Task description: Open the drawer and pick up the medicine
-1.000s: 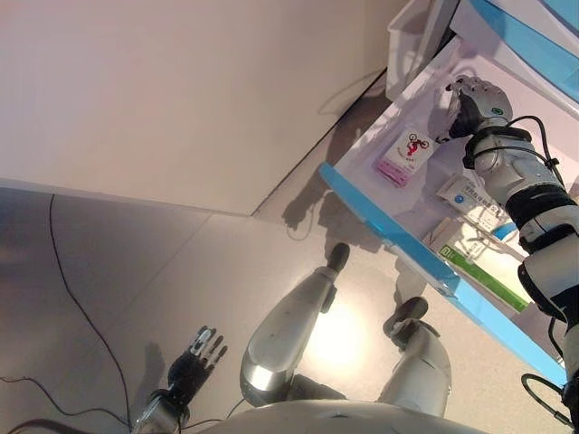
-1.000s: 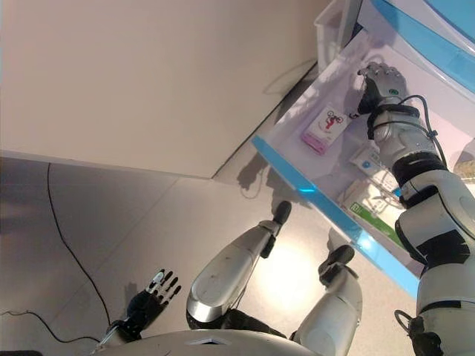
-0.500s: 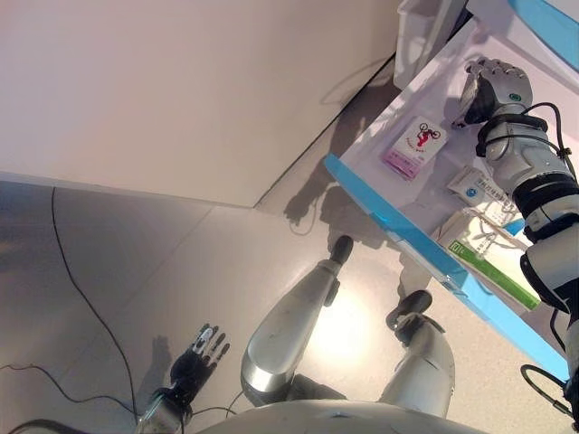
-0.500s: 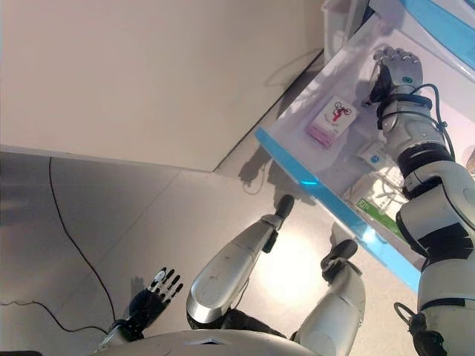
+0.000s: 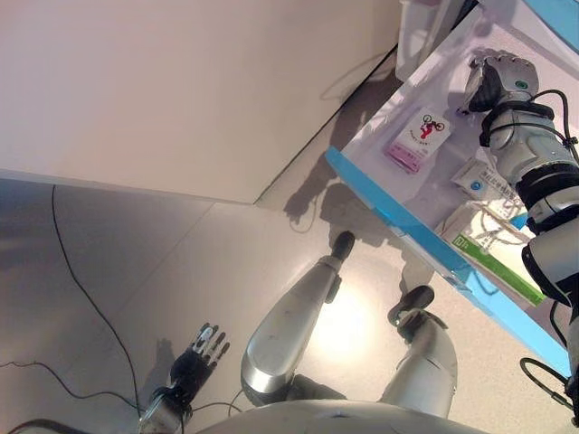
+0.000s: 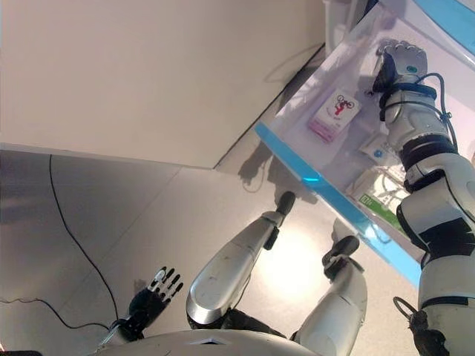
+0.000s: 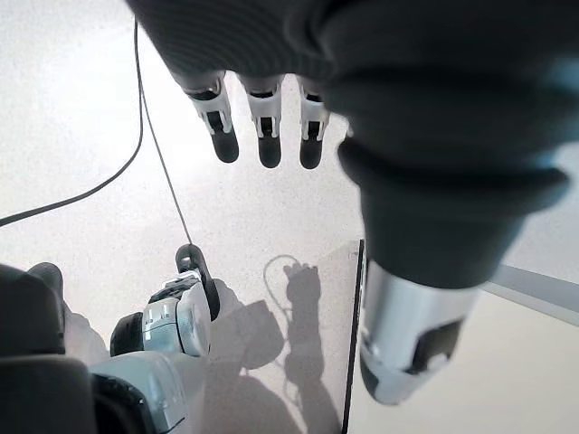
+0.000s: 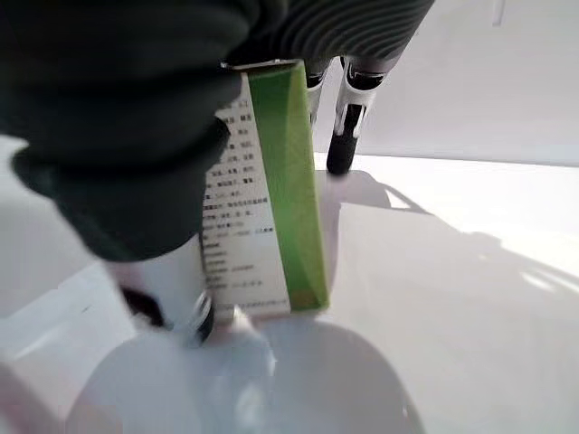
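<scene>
The white drawer with a blue front edge (image 5: 398, 221) stands pulled out at the upper right. My right hand (image 5: 496, 81) is inside it near the far end, fingers nearly straight. In the right wrist view a green and white medicine box (image 8: 267, 190) stands upright against the palm, between the thumb and the fingers (image 8: 344, 136), over the drawer's white floor. My left hand (image 5: 192, 362) hangs low near the floor with straight fingers (image 7: 262, 127) and nothing in it.
More packs lie in the drawer: a white and pink box (image 5: 418, 138), a small white and blue one (image 5: 484, 181), a long green and white one (image 5: 484, 253). A white bin (image 5: 421, 32) stands beyond the drawer. A pale wall panel (image 5: 181, 90) fills the left.
The whole picture has shifted a little up and to the right. My right hand stays at the drawer's far end, perhaps slightly further in. The left hand has not moved.
</scene>
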